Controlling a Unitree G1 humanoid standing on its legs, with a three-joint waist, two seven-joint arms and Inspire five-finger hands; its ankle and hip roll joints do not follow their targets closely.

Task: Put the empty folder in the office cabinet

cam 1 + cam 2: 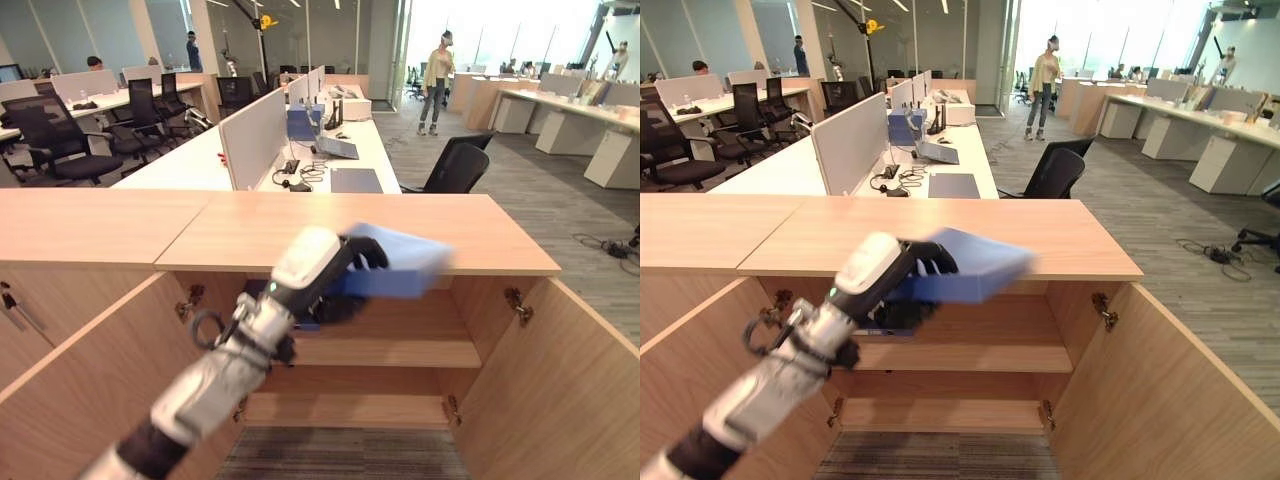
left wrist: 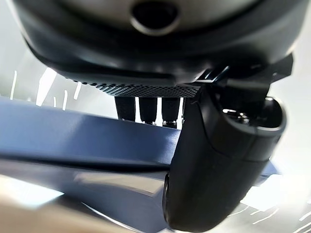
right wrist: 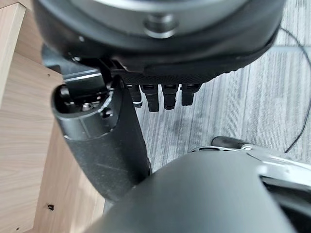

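Note:
A blue folder (image 1: 400, 262) hangs level in front of the open wooden office cabinet (image 1: 300, 225), just above the edge of its top. My left hand (image 1: 320, 265) is shut on the folder's left end. In the left wrist view the thumb (image 2: 218, 160) presses on the folder (image 2: 73, 141) from one side and the fingers from the other. The folder's free end points right, above the cabinet's upper shelf (image 1: 410, 348). My right hand (image 3: 116, 145) hangs over the carpet beside a wooden panel, fingers relaxed and holding nothing.
Both cabinet doors stand wide open, the left door (image 1: 90, 390) and the right door (image 1: 565, 380). A dark flat thing (image 1: 895, 320) lies on the upper shelf under my hand. Behind the cabinet are desks and a black chair (image 1: 455, 165). A person (image 1: 437, 80) stands far off.

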